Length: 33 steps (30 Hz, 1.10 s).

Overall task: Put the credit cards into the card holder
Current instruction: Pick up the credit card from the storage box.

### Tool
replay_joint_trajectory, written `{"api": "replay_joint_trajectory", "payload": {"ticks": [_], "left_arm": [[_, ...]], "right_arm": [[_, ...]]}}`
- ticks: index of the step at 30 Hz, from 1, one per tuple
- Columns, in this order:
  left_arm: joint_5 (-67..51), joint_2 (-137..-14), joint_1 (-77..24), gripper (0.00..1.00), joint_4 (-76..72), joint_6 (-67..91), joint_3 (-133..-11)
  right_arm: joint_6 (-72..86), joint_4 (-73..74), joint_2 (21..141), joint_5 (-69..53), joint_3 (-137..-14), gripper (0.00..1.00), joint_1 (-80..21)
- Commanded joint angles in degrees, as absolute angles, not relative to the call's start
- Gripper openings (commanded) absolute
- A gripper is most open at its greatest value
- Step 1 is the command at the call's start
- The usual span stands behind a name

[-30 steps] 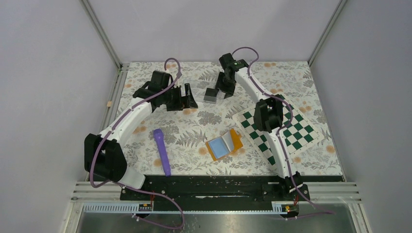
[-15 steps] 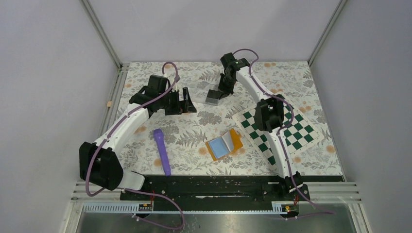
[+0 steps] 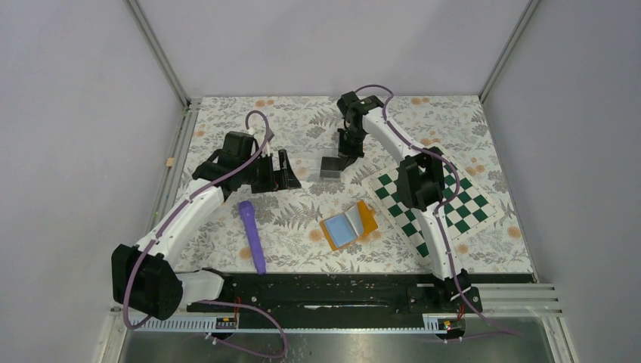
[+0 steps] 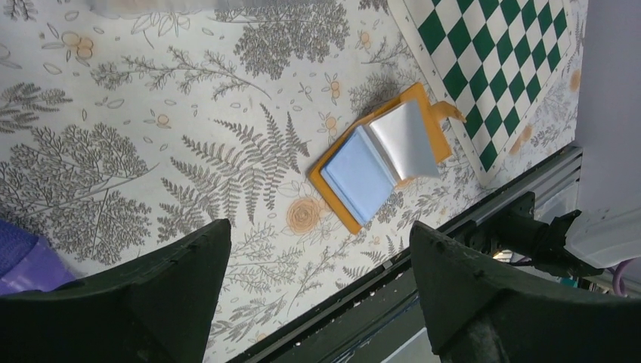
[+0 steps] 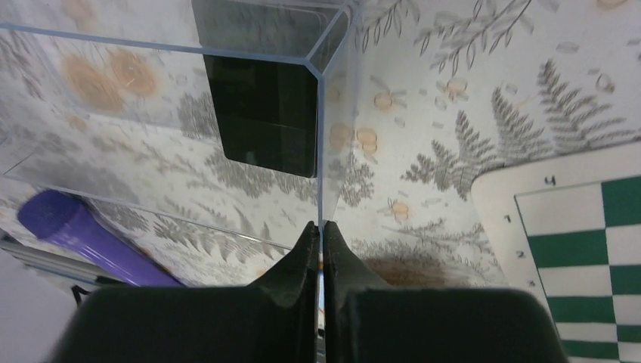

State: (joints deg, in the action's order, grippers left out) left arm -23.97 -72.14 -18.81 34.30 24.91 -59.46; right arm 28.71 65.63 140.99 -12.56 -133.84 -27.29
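Note:
The card holder [image 3: 348, 224] is an orange wallet lying open mid-table, its light blue lining up; the left wrist view shows it too [image 4: 382, 155]. Dark credit cards [image 5: 264, 113] sit inside a clear plastic box [image 5: 151, 98], seen as a dark patch [image 3: 329, 167] in the top view. My right gripper [image 5: 320, 227] is shut on the box's thin side wall, at the back centre of the table [image 3: 344, 155]. My left gripper [image 4: 319, 231] stands open and holds nothing, left of the box [image 3: 283, 170].
A purple pen-like stick [image 3: 252, 235] lies at the front left, also in the right wrist view [image 5: 83, 234]. A green-and-white checkered board [image 3: 446, 200] lies at the right. The black base rail [image 3: 340, 291] runs along the near edge.
My right gripper has closed on the clear box's wall and brought the box nearer, toward the table's middle. My left arm has drawn back toward the near left, still open.

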Motion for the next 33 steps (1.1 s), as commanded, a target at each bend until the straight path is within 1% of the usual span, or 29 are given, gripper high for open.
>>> {"api": "replay_joint_trajectory", "payload": {"ticks": [1, 8, 11, 12, 15, 17, 20, 22, 24, 27, 30, 33], "left_arm": [[-23.9, -68.1, -18.7, 0.87, 33.7, 26.0, -57.3], [-23.9, -64.4, -18.8, 0.87, 33.7, 27.1, -53.6], [-23.9, -63.5, -18.8, 0.87, 33.7, 27.5, -52.7], [-23.9, -63.2, -18.8, 0.87, 33.7, 27.6, -52.5], [-24.1, -62.5, -18.8, 0.87, 33.7, 28.1, -52.1], [-24.2, -62.2, -18.8, 0.87, 33.7, 28.3, -51.8], [-24.3, -61.4, -18.9, 0.87, 33.7, 28.8, -51.3], [-24.2, -60.9, -18.9, 0.87, 33.7, 29.1, -50.8], [-24.2, -60.3, -19.1, 0.87, 33.7, 29.6, -50.4], [-24.2, -59.4, -19.3, 0.87, 33.7, 30.0, -49.8], [-24.0, -58.6, -19.5, 0.87, 33.7, 30.4, -49.0], [-23.9, -58.0, -19.8, 0.87, 33.6, 30.6, -48.2]], "right_arm": [[24.9, 69.4, 132.6, -12.8, -130.3, 0.00, -29.7], [23.2, 67.2, 126.2, -12.5, -121.0, 0.00, -31.2], [23.6, 65.8, 123.8, -12.8, -117.8, 0.07, -31.2], [23.6, 65.5, 123.1, -13.1, -116.9, 0.13, -31.3], [23.3, 63.8, 120.1, -12.8, -112.7, 0.33, -31.6], [23.0, 62.8, 118.0, -11.9, -109.2, 0.44, -31.8], [22.7, 60.3, 114.4, -11.3, -102.9, 0.57, -31.9], [22.7, 58.9, 112.2, -10.3, -98.6, 0.62, -31.9], [22.6, 58.2, 110.7, -9.2, -94.9, 0.64, -31.9], [22.3, 57.9, 109.3, -7.8, -90.0, 0.64, -31.9], [22.5, 56.6, 107.5, -7.6, -85.2, 0.64, -31.9], [22.7, 55.5, 105.9, -7.8, -81.0, 0.62, -31.9]]}}
